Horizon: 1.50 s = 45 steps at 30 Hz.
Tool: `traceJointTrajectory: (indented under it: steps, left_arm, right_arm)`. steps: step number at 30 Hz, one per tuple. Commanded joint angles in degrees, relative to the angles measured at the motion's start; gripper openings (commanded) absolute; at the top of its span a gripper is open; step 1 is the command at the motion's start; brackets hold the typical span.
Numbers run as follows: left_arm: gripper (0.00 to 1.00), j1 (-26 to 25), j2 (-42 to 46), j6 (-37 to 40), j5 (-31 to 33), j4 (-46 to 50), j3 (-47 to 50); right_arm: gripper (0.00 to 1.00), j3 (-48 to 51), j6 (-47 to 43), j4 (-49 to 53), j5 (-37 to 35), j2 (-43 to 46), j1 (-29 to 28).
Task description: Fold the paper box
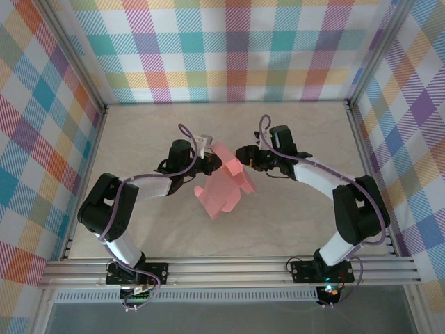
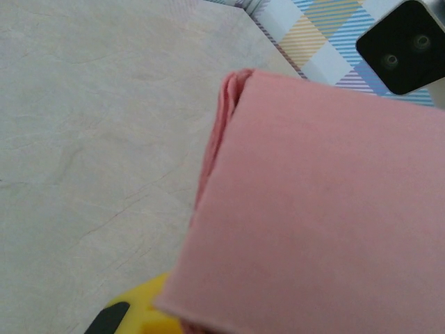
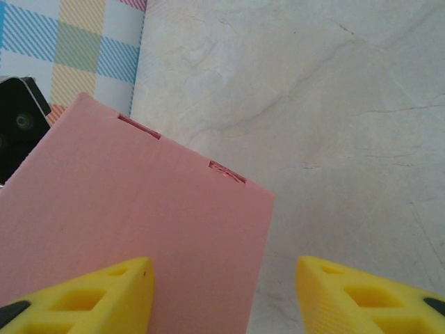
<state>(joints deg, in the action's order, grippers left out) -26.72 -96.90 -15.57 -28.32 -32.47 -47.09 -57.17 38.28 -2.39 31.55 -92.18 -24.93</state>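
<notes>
paper box (image 2: pixel 313 209) covers L fingers (image 2: pixel 149 309) | grip unclear | R fingers (image 3: pixel 368 296) apart

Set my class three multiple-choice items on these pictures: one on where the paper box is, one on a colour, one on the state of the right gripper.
1. Where is the paper box?
A. between the left gripper and the right gripper, near the middle of the table
B. at the table's far right corner
C. at the table's near left edge

2. What colour are the right gripper's fingers?
A. black
B. yellow
C. pink

3. How do the right gripper's jaws stand?
A. shut tight
B. wide apart
C. clamped on a cup

Answers:
1 A, the top view shows it between the two.
2 B, they show yellow in the right wrist view.
3 B, bare table shows between them.
</notes>
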Motion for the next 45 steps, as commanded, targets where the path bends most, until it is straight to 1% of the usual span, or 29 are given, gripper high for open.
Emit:
traceJointTrajectory:
  steps: [1, 4, 8, 11, 13, 17, 20, 22, 26, 32, 34, 36, 42, 45]
  left_arm:
    - [0.00, -1.1, 1.7, 1.2, 3.3, -0.4, -1.5]
    - [0.00, -0.8, 2.5, 3.5, 3.0, 1.8, -1.1]
    - [0.00, -0.8, 4.5, 9.8, 3.5, 7.8, -1.1]
    - [0.00, -0.8, 6.2, 15.1, 6.2, 15.1, -2.1]
    - [0.00, -0.8, 7.5, 17.8, 8.8, 20.5, -3.1]
    - [0.00, -0.8, 8.5, 24.6, 13.1, 37.1, -9.0]
    - [0.00, -0.8, 7.4, 28.3, 16.3, 51.3, -15.1]
    - [0.00, -0.8, 6.4, 30.1, 17.9, 58.8, -18.8]
    - [0.00, -0.8, 3.2, 34.7, 16.7, 74.5, -26.4]
    - [0.00, -0.9, -4.4, 36.4, 24.9, 90.0, -36.6]
    - [0.00, -0.9, -6.9, 36.6, 27.8, 92.6, -38.9]
    - [0.00, -0.9, -9.7, 37.6, 29.1, 96.0, -41.6]
    - [0.00, -1.0, -18.4, 39.8, 29.3, 105.2, -49.1]
    - [0.01, -1.4, -22.4, 40.2, 29.4, 108.1, -51.9]
  right_arm:
    - [0.58, 1.2, -2.3, 2.4, 3.1, 3.1, -0.1]
    - [0.63, 1.8, -2.7, 3.1, 2.5, 4.1, 1.6]
    - [0.73, 2.9, -2.6, 3.6, 1.1, 5.8, 4.2]
    - [0.78, 3.7, -3.2, 4.7, -1.0, 7.3, 5.9]
    - [0.80, 4.1, -3.8, 6.3, -3.4, 8.4, 7.1]
    - [0.81, 4.3, -5.7, 9.9, -7.0, 10.4, 9.5]
    - [0.81, 3.7, -8.5, 13.3, -10.3, 11.6, 10.0]
    - [0.81, 3.4, -9.8, 14.5, -11.4, 11.9, 10.1]
    - [0.81, 3.3, -10.7, 14.7, -11.4, 11.6, 10.1]
    - [0.81, 4.3, -10.4, 13.6, -10.1, 10.6, 10.2]
    - [0.81, 4.5, -10.4, 13.3, -9.7, 10.4, 10.2]
    - [0.81, 4.7, -10.5, 13.2, -9.4, 10.4, 10.2]
    - [0.82, 5.0, -11.0, 13.6, -9.8, 10.4, 10.2]
    - [0.82, 4.9, -11.2, 13.7, -9.7, 10.2, 10.2]
